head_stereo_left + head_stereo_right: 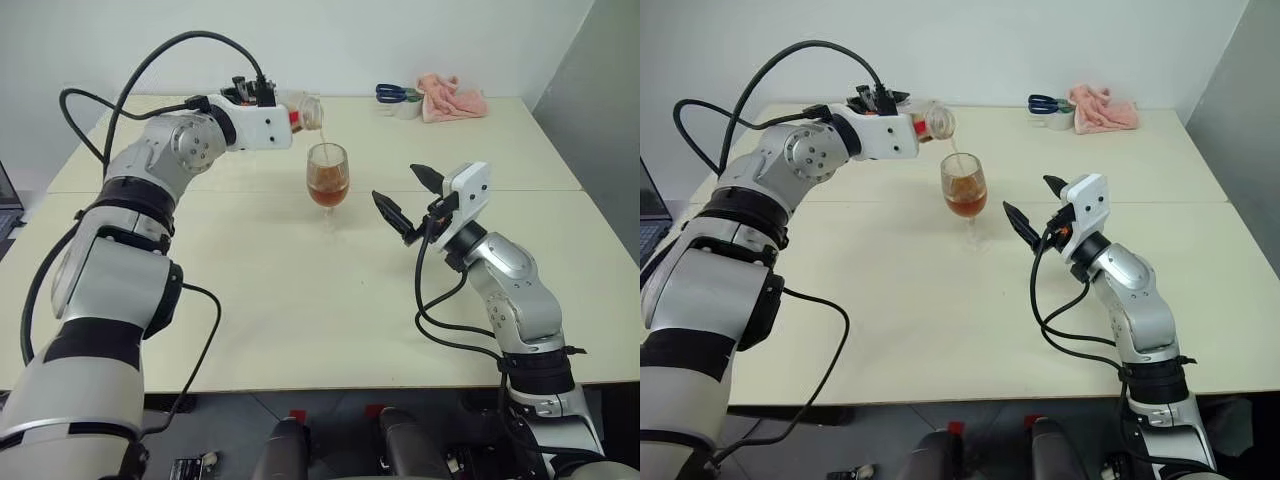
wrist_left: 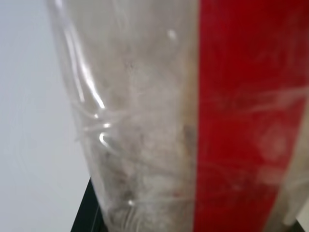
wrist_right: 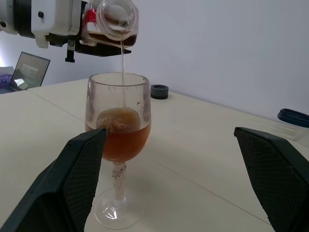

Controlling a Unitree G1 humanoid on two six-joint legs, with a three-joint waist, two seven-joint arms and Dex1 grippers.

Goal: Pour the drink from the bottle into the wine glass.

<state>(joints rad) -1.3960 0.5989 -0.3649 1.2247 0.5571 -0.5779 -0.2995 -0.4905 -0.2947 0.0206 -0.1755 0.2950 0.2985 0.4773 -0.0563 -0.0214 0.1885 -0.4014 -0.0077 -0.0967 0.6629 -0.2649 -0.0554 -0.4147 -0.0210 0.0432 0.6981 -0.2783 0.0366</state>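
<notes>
Pouring under way: left gripper [image 1: 908, 124], clamped on the squat clear plastic bottle [image 1: 937, 121] at upper centre, sends thin amber drink [image 3: 122, 59] into the clear stemmed wine glass [image 1: 965, 186] mid-frame. Right gripper [image 1: 1034, 209] stands spread, empty. Advise holding the mouth over the bowl, tilting gently.

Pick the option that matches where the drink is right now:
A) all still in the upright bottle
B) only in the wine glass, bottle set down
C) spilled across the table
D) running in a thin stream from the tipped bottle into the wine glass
D: the left gripper holds the bottle tipped over the wine glass, and a thin stream of the drink falls into the amber pool in its bowl.
</notes>
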